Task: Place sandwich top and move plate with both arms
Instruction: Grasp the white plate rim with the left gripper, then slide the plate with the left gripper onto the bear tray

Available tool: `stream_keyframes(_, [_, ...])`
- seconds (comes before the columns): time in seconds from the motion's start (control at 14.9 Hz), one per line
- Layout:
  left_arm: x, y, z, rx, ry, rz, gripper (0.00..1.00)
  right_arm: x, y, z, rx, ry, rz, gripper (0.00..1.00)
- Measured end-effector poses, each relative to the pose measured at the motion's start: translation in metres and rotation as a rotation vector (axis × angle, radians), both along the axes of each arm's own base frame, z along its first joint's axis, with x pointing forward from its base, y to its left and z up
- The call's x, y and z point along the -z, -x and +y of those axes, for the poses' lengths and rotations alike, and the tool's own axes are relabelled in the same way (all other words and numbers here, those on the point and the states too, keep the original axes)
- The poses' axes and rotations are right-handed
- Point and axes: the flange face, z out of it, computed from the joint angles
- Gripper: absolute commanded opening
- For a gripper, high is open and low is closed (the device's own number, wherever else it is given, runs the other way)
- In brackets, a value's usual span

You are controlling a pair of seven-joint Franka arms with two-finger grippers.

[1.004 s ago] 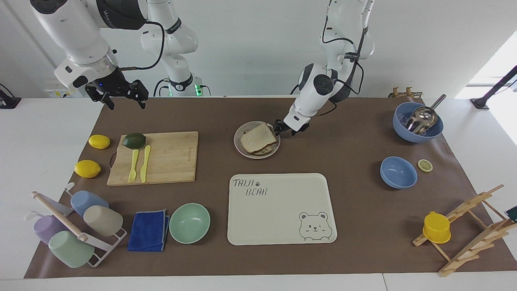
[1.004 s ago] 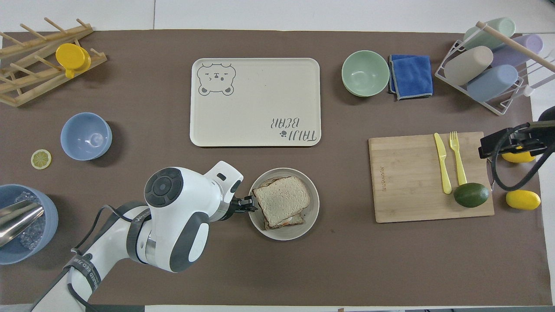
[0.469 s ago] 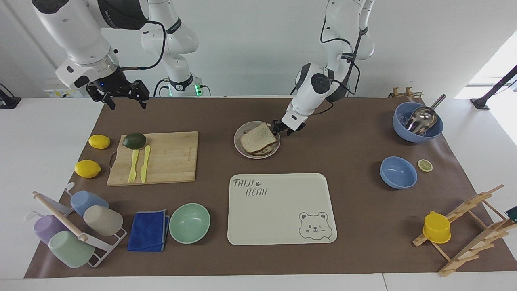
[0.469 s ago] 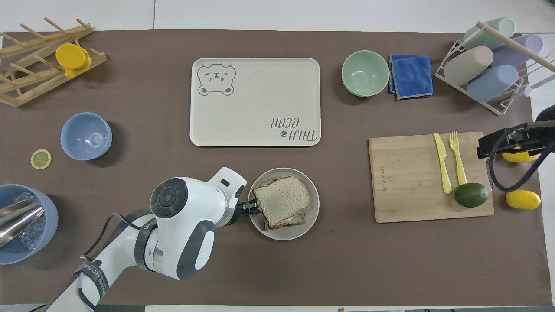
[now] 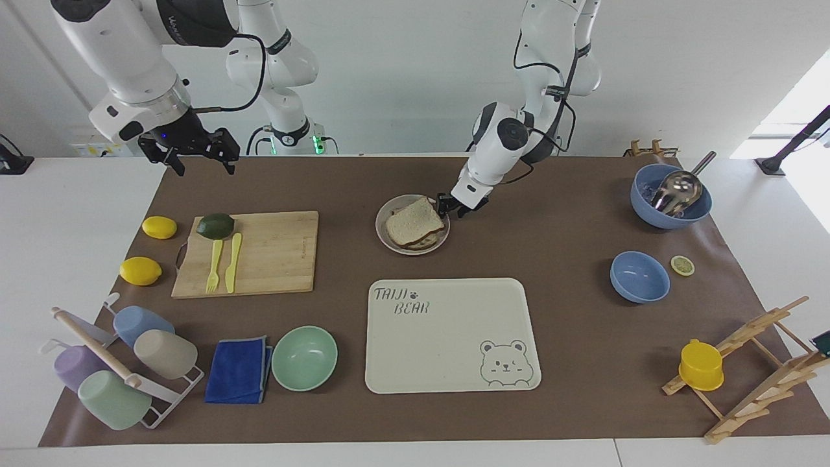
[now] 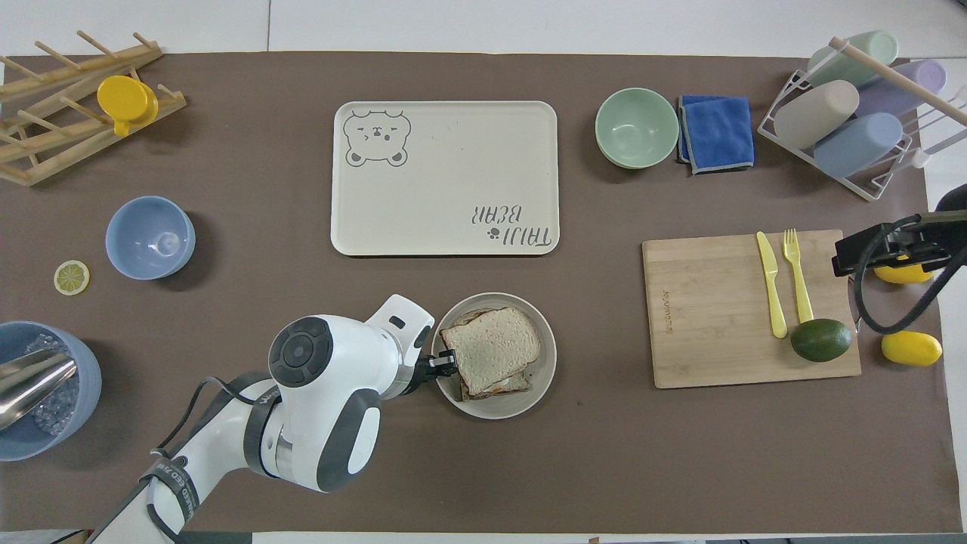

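Observation:
The sandwich top [image 5: 413,220] is a pale speckled bread slice that lies on a lower slice [image 6: 498,386] in the round grey-beige plate [image 5: 382,226]. The plate stands near the robots' edge, nearer to the robots than the cream tray. In the overhead view the sandwich top [image 6: 491,346] sits a little askew on the plate [image 6: 495,408]. My left gripper [image 5: 448,207] is low at the plate's rim on the left arm's side and shows there in the overhead view [image 6: 446,364] too. My right gripper [image 5: 203,170] is open and empty, raised over the mat beside the cutting board, and waits.
A cream bear-printed tray [image 5: 454,337] lies farther from the robots than the plate. A cutting board [image 5: 272,253] with a yellow fork, a knife and an avocado lies toward the right arm's end. A mint-green bowl [image 5: 305,358], a blue cloth, blue bowls, lemons and racks stand around.
My left gripper has slid in toward the plate until it reaches the rim. The plate and sandwich have not moved. The right arm has barely moved.

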Motion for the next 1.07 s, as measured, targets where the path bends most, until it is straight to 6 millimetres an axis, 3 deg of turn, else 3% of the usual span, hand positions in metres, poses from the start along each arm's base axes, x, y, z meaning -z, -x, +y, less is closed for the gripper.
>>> stream_keyframes(0.13, [0.002,0.001,-0.002,0.001,-0.001,-0.002,0.00,0.000,0.000,0.000,0.000,0.000,0.000,1.00])
stream_keyframes(0.54, [-0.003,-0.002,-0.002,-0.007,0.011,-0.010,0.00,0.000,0.000,0.000,0.001,0.000,0.000,1.00])
stream_keyframes(0.67, [-0.009,-0.013,0.003,-0.020,0.018,-0.008,0.00,0.000,0.000,0.000,0.001,0.000,0.000,1.00])
stream_keyframes(0.8, [-0.031,-0.042,0.018,-0.023,0.040,0.020,0.00,0.000,0.000,0.000,0.001,0.000,0.000,1.00])
stream_keyframes(1.07, [-0.093,-0.126,0.062,-0.050,0.107,0.021,0.00,0.000,0.000,0.000,0.001,0.000,0.000,1.00])
